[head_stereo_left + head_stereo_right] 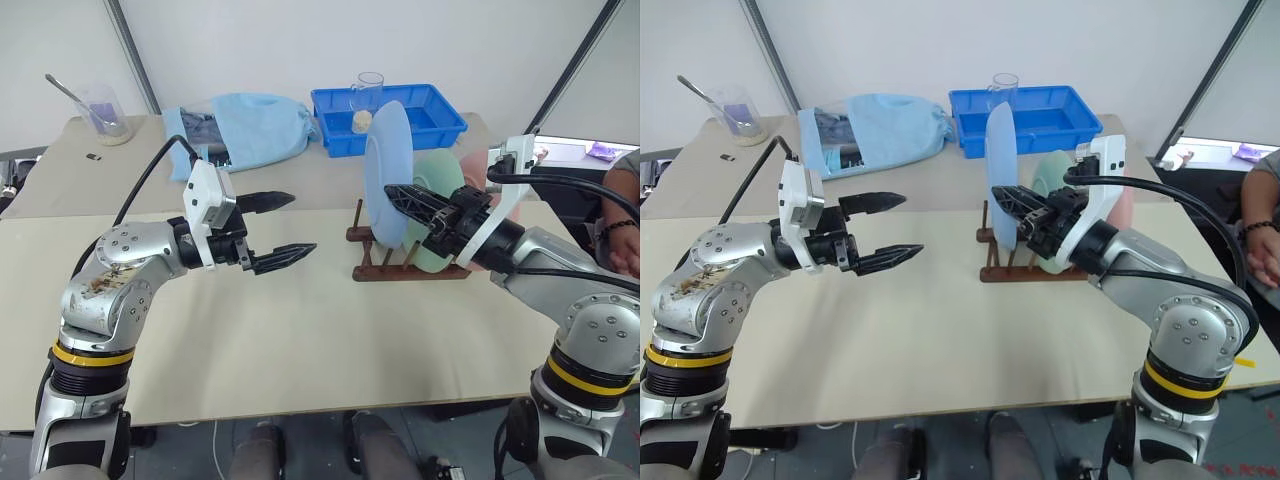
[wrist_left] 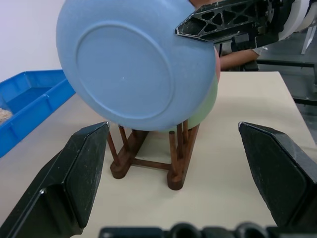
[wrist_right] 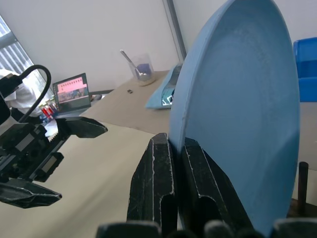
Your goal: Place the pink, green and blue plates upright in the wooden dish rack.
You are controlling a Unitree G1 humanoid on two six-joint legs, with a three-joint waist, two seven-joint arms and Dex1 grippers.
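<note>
The light blue plate [image 1: 383,170] is held upright above the left end of the wooden dish rack [image 1: 372,270], its lower edge at about the tips of the pegs. My right gripper [image 1: 392,190] is shut on this plate's rim, and the right wrist view shows the fingers [image 3: 158,173] pinching it. Behind it in the rack stands the green plate [image 1: 442,190], with the pink plate [image 1: 1122,215] behind that. My left gripper [image 1: 290,225] hovers open above the table to the left of the rack, pointing at the blue plate [image 2: 129,69], with nothing between its fingers.
A bright blue tray [image 1: 440,120] with a glass cup [image 1: 368,92] sits behind the rack. A pale blue cloth bag [image 1: 255,130] and a beaker with a spoon [image 1: 105,112] lie at the back left. A person's arm [image 1: 620,230] is at the right edge.
</note>
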